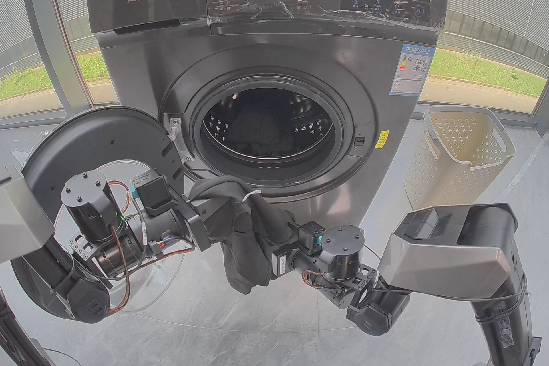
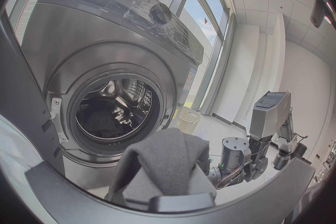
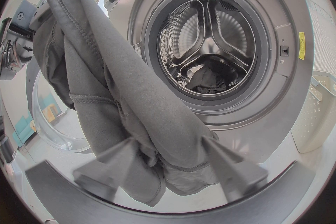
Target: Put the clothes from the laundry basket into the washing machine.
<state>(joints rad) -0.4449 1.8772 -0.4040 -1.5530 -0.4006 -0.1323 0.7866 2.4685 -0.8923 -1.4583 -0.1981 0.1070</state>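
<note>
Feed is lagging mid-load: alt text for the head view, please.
A dark grey garment hangs from the left end effector and drapes over the right end effector, below the open porthole of the washing machine. Its door is swung open to the robot's left, dark clothing lies in the drum, and a white laundry basket stands right of the machine.

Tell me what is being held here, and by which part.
A grey garment: the left gripper grips one end, the right gripper is open around the hanging part.

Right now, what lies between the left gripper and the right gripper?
A dark grey garment, draped from left gripper to right gripper; the head view shows it.
</note>
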